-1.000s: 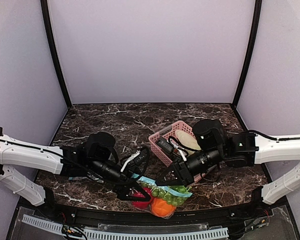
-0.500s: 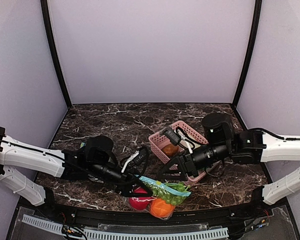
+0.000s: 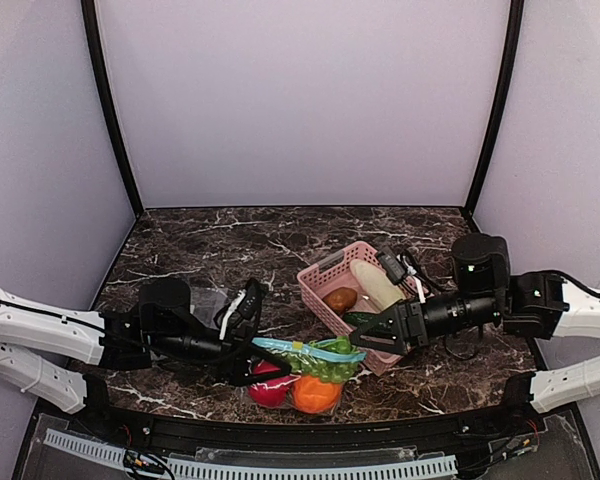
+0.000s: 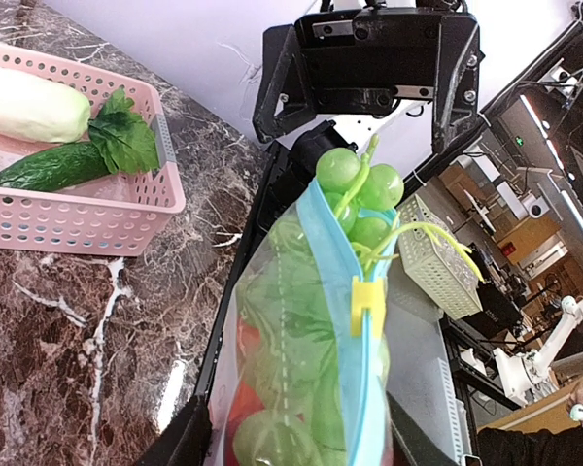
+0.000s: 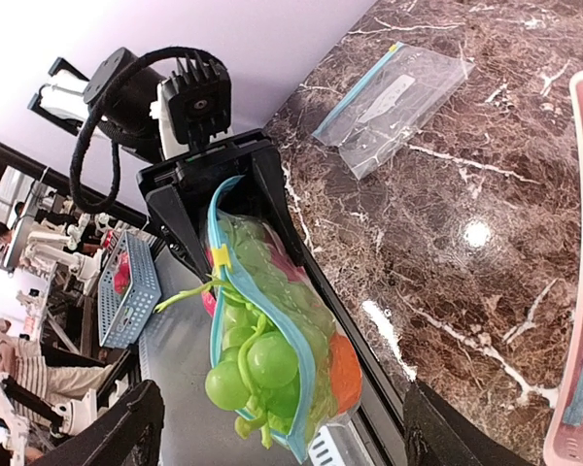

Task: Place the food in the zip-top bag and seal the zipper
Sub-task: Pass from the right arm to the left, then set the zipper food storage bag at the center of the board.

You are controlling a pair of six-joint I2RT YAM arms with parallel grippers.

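Observation:
The clear zip-top bag (image 3: 305, 372) hangs near the table's front edge, held up at its left end by my left gripper (image 3: 263, 362), which is shut on it. Inside are a red fruit (image 3: 267, 390), an orange fruit (image 3: 315, 393) and a green grape bunch (image 3: 332, 365). In the left wrist view the bag (image 4: 301, 340) fills the gap between the jaws. The blue zipper (image 4: 355, 262) carries a yellow slider (image 4: 366, 303), and grapes (image 4: 360, 184) stick out past its far end. My right gripper (image 3: 363, 343) stands open just right of the bag, touching nothing; its wrist view shows the bag (image 5: 272, 340) ahead.
A pink slatted basket (image 3: 325, 268) behind the bag holds a white vegetable (image 3: 375, 283), a brown piece (image 3: 340, 298) and a cucumber (image 3: 360, 318). A second, flat clear bag (image 5: 394, 92) lies on the marble behind the left arm. The table's black front rail runs right under the held bag.
My right gripper has opened, let go of the bag and drawn back to the right. My left gripper has closed on the bag's left end.

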